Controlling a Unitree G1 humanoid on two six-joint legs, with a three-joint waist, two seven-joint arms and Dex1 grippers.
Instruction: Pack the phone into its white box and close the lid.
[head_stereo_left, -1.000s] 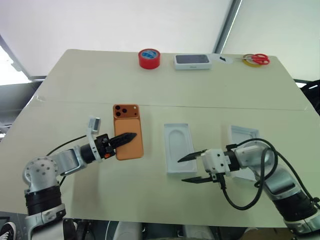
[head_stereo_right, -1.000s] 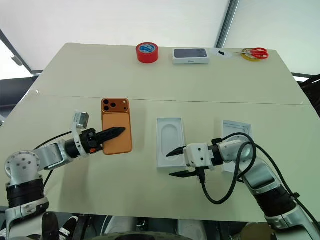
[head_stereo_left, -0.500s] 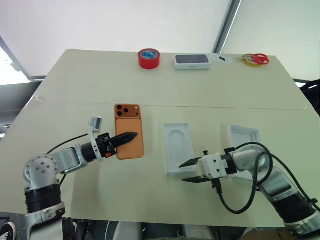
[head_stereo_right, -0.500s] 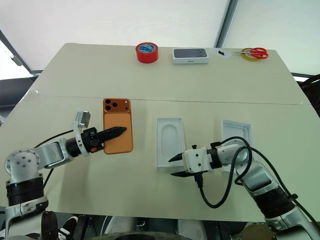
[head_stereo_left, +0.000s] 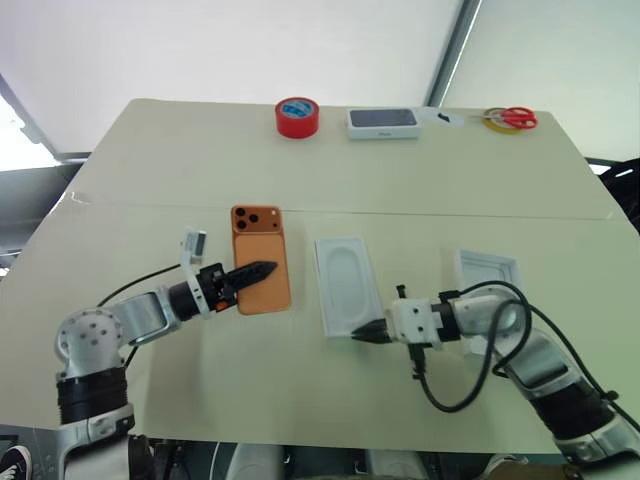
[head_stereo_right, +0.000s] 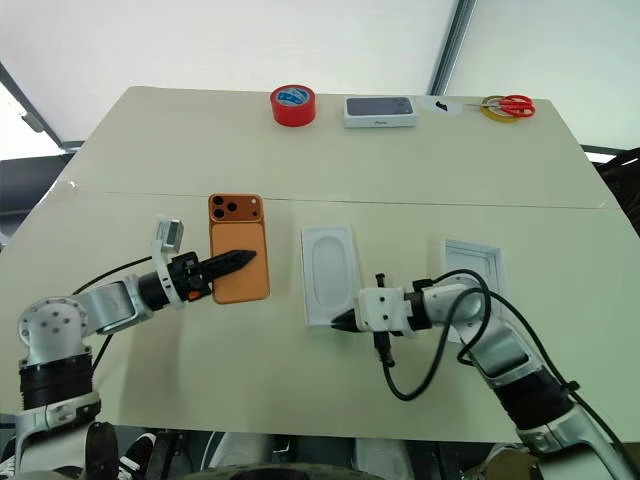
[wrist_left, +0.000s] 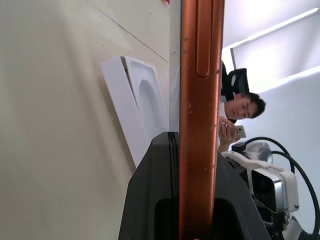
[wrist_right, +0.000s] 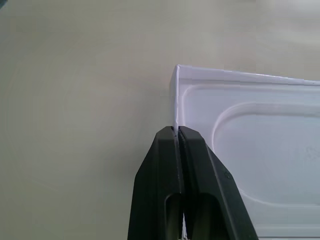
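Your left gripper (head_stereo_left: 262, 270) has its jaws closed narrow on the phone (head_stereo_left: 261, 260), pinching it flat between them; the left wrist view shows its orange edge running up between the black fingers (wrist_left: 155, 200). The phone is orange, back up, its camera block with dark lenses at the far corner. Your right gripper (head_stereo_right: 340, 320) has its jaws pressed together on the thin near wall of the white tray with the oval recess (head_stereo_right: 330, 274), which lies just right of the phone. Right of that tray, another white tray (head_stereo_left: 488, 272) sits partly behind the right arm. Bare table (head_stereo_left: 180, 170) stretches beyond the phone to the red tape roll (head_stereo_left: 298, 116).
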